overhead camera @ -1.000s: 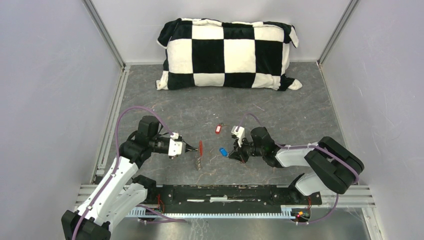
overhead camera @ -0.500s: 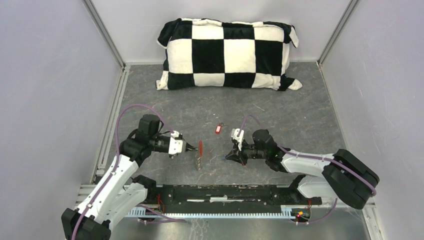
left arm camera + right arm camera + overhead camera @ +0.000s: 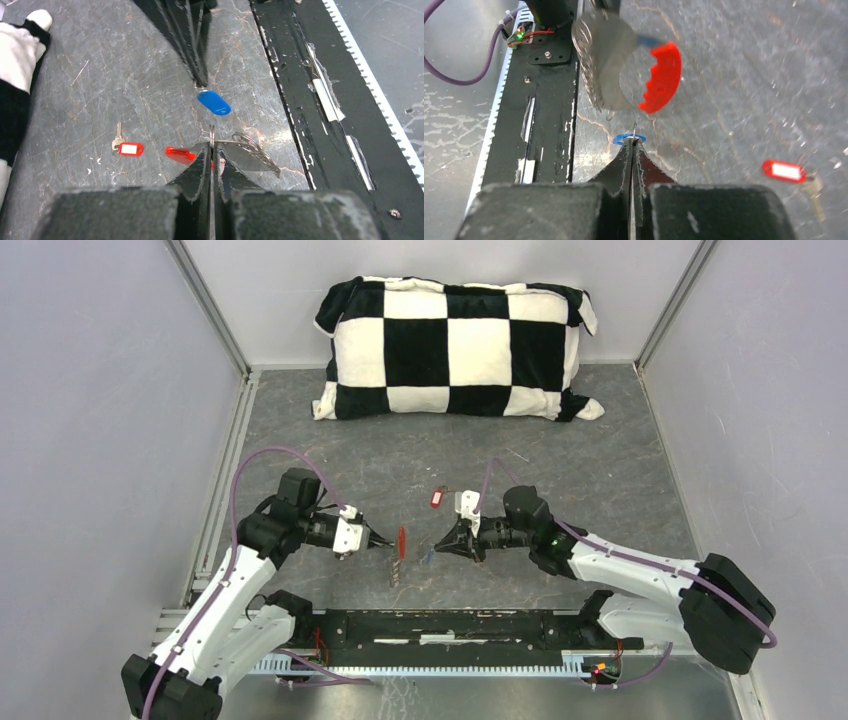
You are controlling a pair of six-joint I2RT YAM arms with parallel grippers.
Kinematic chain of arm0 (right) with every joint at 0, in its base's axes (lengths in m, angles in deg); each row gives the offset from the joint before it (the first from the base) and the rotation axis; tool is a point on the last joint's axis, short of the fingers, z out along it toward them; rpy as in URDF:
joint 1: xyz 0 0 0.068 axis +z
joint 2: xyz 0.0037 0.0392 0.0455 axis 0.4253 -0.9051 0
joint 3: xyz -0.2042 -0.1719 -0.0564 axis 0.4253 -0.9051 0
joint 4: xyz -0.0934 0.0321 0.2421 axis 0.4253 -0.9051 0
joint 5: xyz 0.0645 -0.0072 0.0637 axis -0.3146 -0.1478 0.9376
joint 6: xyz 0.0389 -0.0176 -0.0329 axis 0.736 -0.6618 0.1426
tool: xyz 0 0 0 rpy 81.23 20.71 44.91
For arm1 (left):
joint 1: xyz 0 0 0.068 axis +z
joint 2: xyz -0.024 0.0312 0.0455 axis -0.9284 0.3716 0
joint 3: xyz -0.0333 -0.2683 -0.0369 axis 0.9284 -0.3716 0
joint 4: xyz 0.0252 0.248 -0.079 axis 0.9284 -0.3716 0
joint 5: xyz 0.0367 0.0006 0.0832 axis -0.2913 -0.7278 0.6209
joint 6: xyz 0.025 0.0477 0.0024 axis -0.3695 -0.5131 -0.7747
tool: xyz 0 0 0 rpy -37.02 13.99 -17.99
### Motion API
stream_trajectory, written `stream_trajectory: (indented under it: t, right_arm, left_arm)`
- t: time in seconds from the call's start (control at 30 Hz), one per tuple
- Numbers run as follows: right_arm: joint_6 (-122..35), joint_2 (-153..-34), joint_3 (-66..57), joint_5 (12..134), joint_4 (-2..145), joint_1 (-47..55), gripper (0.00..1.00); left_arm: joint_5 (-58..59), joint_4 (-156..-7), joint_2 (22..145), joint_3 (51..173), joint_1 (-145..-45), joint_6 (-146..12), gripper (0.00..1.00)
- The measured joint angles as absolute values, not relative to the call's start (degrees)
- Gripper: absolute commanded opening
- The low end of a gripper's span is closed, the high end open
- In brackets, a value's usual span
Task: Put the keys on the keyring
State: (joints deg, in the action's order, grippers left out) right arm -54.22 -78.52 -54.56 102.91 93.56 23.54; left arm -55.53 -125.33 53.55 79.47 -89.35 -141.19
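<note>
My left gripper [image 3: 387, 541] [image 3: 212, 146] is shut on the keyring [image 3: 212, 133], seen edge-on, well above the table. A red fob [image 3: 402, 536] [image 3: 179, 154] [image 3: 662, 78] and a silver braided piece [image 3: 397, 566] [image 3: 254, 150] hang from the keyring. A short gap away, facing it, my right gripper [image 3: 438, 546] [image 3: 634, 142] is shut on a thin key with a blue tag [image 3: 428, 556] [image 3: 214, 102] [image 3: 626, 138]. Another of the keys, with a red-and-white tag [image 3: 436, 498] [image 3: 128, 148] [image 3: 785, 170], lies on the grey table behind the two grippers.
A black-and-white checked pillow [image 3: 455, 347] lies at the back of the table. A black rail [image 3: 450, 628] [image 3: 300, 90] [image 3: 549, 90] runs along the near edge between the arm bases. Grey walls enclose both sides.
My right gripper has risen with the blue-tagged key and moved slightly left, closer to the keyring. The left gripper and keyring have barely shifted.
</note>
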Motion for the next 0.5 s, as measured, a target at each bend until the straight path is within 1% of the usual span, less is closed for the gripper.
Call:
stream_trajectory:
  t: [0.2, 0.5]
  right_arm:
    - [-62.7, -77.8, -44.5, 102.5, 83.9, 26.8, 0.0]
    - [-82.4, -77.8, -31.0, 97.2, 62.8, 32.7, 0.0]
  left_arm:
    - [-57.7, -131.5, 55.3, 81.4, -89.4, -149.7, 0.02]
    - [-59.4, -142.3, 57.0, 84.2, -89.5, -168.3, 0.02]
